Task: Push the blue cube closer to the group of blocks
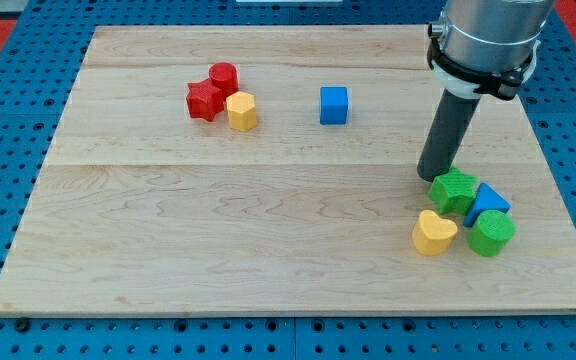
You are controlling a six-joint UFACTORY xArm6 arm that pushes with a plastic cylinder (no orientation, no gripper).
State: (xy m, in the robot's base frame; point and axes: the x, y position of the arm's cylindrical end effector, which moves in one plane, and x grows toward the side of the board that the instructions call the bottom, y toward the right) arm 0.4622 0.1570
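Blue cube [334,104] is sitting alone near the wooden board's [218,250] top, just right of the red cylinder [224,75], red star-like block [204,101] and yellow block [241,111]. My tip [434,177] is touching the green block [454,190] at lower right, holding nothing, well apart from the cube. No containers are showing.

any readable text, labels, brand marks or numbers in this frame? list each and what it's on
None: no text, number or brand mark is readable anywhere.
The blue cube, the other coloured blocks, the wooden board and the arm's grey housing all look plain.
My tip carries no marking.
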